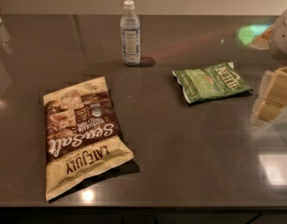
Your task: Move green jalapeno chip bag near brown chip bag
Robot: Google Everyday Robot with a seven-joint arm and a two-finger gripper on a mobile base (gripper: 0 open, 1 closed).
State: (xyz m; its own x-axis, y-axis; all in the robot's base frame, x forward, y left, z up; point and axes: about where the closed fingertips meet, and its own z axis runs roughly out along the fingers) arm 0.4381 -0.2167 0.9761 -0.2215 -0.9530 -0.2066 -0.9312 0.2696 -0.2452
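Note:
The green jalapeno chip bag [211,81] lies flat on the dark table, right of centre, with its white "Kettle" lettering at its right end. The brown chip bag [82,132], large, brown and cream with "Sea Salt" script, lies flat at the left front. The two bags are well apart. My gripper [272,99] is at the right edge of the view, just right of the green bag and slightly nearer the front. Its cream-yellow fingers [279,85] stand wide apart and hold nothing.
A clear water bottle [130,33] with a white cap stands upright at the back, between the two bags. The table's front edge [143,204] runs along the bottom. A green glow [253,31] reflects at the back right.

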